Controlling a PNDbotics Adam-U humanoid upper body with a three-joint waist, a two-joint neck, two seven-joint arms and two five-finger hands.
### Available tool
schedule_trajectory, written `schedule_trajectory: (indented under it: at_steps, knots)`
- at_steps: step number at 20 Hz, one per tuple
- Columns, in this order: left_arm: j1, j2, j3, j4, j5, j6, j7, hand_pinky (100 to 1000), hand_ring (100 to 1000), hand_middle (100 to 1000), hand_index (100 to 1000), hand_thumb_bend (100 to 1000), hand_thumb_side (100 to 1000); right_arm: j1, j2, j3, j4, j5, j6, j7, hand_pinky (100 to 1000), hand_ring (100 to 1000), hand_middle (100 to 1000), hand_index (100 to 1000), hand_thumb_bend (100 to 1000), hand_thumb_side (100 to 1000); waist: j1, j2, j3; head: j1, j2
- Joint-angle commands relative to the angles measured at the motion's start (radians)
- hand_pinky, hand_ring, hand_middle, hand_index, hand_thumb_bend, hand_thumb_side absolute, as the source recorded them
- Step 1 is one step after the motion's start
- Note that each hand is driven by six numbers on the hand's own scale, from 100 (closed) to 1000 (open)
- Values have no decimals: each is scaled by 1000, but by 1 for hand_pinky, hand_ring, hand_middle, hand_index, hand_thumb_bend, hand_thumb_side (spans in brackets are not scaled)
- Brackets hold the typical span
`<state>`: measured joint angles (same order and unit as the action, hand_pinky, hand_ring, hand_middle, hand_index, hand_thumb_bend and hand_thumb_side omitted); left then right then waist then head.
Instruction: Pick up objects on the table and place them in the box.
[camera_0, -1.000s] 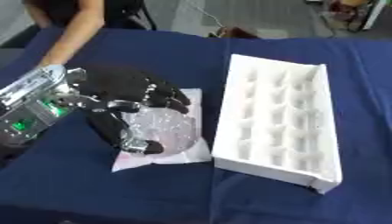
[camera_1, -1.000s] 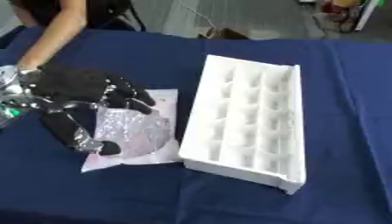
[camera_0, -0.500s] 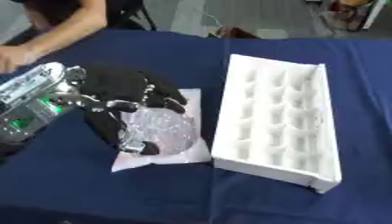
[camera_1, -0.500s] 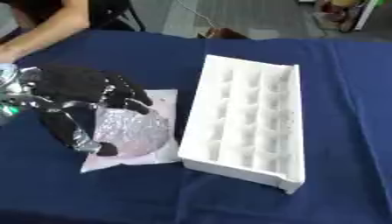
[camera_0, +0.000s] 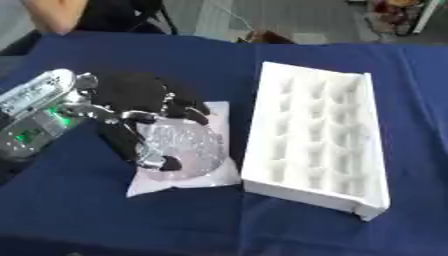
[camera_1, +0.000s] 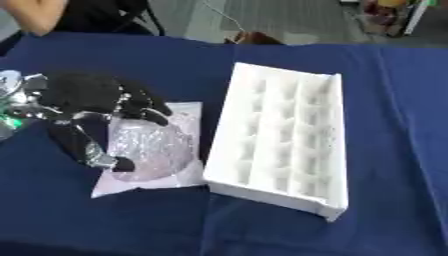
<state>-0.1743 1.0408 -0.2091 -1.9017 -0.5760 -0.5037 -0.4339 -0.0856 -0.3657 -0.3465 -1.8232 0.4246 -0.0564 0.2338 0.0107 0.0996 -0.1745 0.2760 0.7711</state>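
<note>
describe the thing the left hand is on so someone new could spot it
On the blue table, look left of the white compartment box. There lies a flat pale pouch with a clear bubbly bulge, the left hand curled over it. It is the only loose item beside the box.

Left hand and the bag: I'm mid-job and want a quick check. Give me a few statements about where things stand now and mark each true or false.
1. The left hand is curled over the clear bubbly bag. True.
2. The bag already lies inside the white box. False: it lies on the blue table, beside the box on its left.
3. The box's compartments are all empty. True, as far as they show.
4. The right hand is reaching over the box. False: no right hand shows in either view.
5. The bag rests on a pale flat sheet. True.
</note>
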Motion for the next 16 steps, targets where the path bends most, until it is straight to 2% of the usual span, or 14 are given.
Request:
schedule_trajectory:
  at_steps: [1,11,16]
  knots:
    - [-22,6,1,17,-19,-7,-1,942,951,935,973,437,1000,-16,-12,-7,-13,-4,-1,1,600,701,832,938,100,740,-3,-7,-3,9,-1]
    - [-46,-43,-21,119,-81,-31,14,936,947,932,970,429,1000,-22,-7,-4,-12,-8,-5,2,601,701,831,938,100,737,-13,2,-11,20,-1]
    - [-54,-59,-32,144,-96,-50,20,932,945,931,969,394,1000,-23,-5,-1,-11,-9,-7,4,601,701,831,938,100,737,-16,3,-11,23,-1]
